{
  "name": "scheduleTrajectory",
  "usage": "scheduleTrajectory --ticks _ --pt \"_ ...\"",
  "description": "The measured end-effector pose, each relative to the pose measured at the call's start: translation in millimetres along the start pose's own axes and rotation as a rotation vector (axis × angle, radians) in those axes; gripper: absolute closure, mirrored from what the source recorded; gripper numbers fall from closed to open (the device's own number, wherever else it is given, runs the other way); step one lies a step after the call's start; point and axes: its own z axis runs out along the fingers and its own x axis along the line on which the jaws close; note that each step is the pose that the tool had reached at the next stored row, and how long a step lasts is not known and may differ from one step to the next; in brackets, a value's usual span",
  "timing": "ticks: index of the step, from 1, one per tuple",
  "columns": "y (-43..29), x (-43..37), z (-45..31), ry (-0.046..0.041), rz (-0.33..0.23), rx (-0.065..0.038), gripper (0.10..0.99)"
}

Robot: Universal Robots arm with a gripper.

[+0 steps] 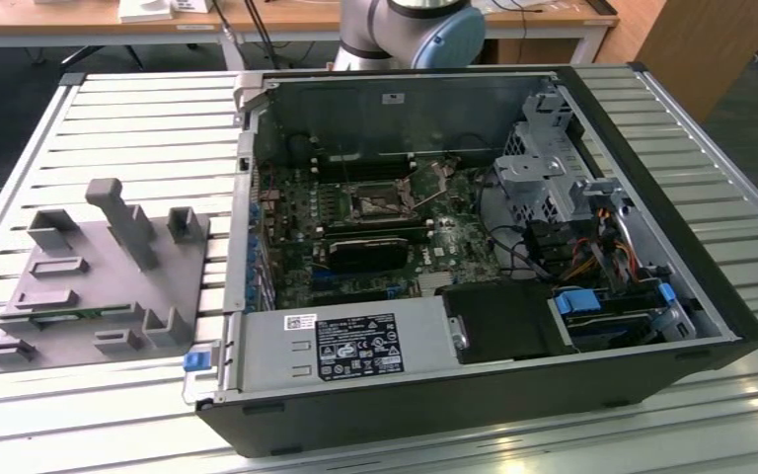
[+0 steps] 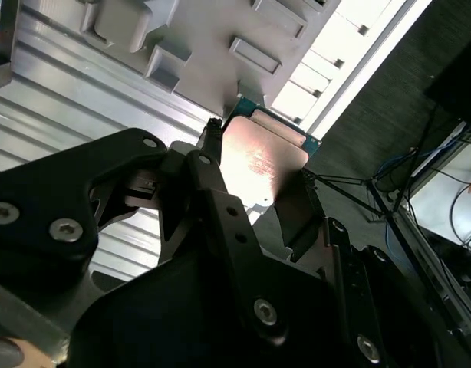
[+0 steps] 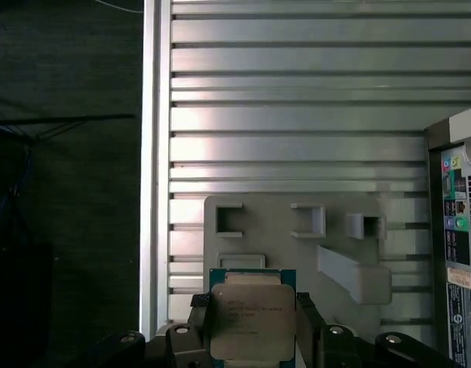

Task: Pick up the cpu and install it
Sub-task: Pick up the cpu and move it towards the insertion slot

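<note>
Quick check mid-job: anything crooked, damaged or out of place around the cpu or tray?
Nothing stands out. The cpu sits square in the gripper in both wrist views, with no visible damage; the grey tray lies flat on the slatted table.

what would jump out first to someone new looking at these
In the first wrist view, the silvery cpu sits clamped in the tool by the edge of the grey tray. In the exterior view, the open pc case, its insides bared, lies on the slatted table, with the tray at the exterior view's left of it.
</note>
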Motion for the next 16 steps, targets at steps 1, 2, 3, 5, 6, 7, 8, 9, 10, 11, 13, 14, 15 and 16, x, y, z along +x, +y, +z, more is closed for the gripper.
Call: scheduleTrajectory --ticks 1,2,3,5,6,7,8,9,10,11,13,14,15,16 --pt "0.4 0.1 -2.2 0.0 0.0 0.0 0.557" --pt "0.8 0.0 -4.8 0.0002 0.0 0.0 0.557" --pt "1.2 0.0 -7.0 0.0001 0.0 0.0 0.557" --pt "1.9 0.1 -10.2 0.0 0.0 0.0 0.557" --pt "2.0 0.1 -11.2 -0.0001 0.0 0.0 0.557" --pt "2.1 0.0 -11.8 -0.0001 0.0 0.0 0.557" --pt "2.3 -0.3 -12.0 -0.0001 0.0 0.0 0.557" --pt "2.4 -1.0 -12.0 -0.0001 0.0 0.0 0.557" --pt "2.4 -2.4 -12.1 0.0 0.001 0.0 0.557" --pt "2.4 -4.1 -12.1 -0.0001 0.001 0.0 0.557" --pt "2.5 -7.9 -12.1 -0.0001 0.001 0.0 0.557" --pt "2.5 -10.4 -12.1 -0.0001 0.001 0.0 0.557" --pt "2.6 -12.8 -12.1 -0.0001 0.001 0.0 0.557" --pt "2.7 -15.7 -12.2 0.0 0.001 0.0 0.557"
